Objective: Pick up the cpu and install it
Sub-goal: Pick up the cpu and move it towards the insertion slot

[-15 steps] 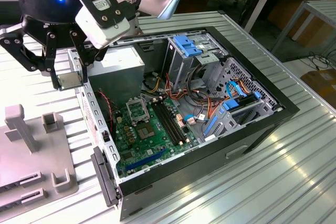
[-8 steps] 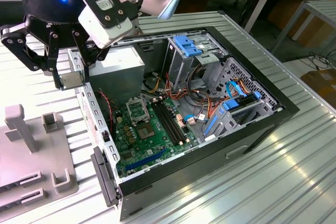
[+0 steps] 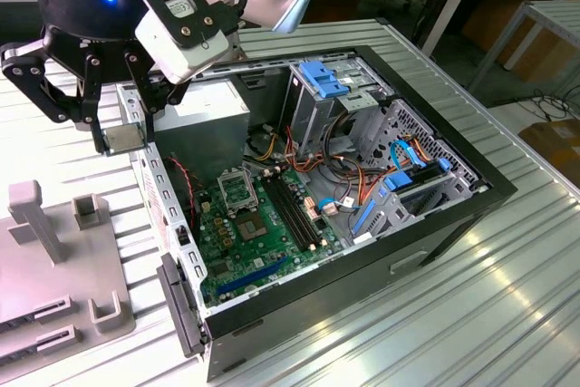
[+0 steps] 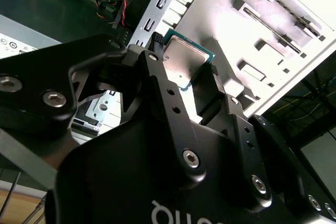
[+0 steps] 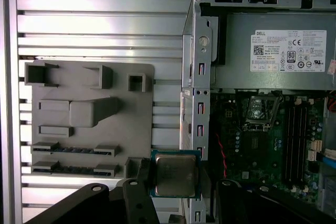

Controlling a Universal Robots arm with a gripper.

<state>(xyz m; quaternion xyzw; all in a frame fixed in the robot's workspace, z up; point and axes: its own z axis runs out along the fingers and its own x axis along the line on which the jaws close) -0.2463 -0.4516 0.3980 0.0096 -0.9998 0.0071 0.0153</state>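
My gripper (image 3: 120,136) is shut on the cpu (image 3: 125,139), a small flat square chip with a silvery top and a green rim. It hangs in the air over the side wall of the open computer case (image 3: 362,269), at the exterior view's left. Both wrist views show the cpu (image 5: 175,173) (image 4: 185,62) pinched by its edges between the black fingers (image 5: 137,190). The empty socket (image 3: 237,189) with its metal frame lies on the green motherboard (image 5: 262,150), inside the case and apart from the chip.
A grey fixture plate (image 5: 89,114) with slots and blocks lies on the ribbed metal table beside the case. The grey power supply box (image 5: 278,56) sits behind the socket. Memory slots (image 3: 294,215), cables and blue drive brackets (image 3: 322,79) crowd the case.
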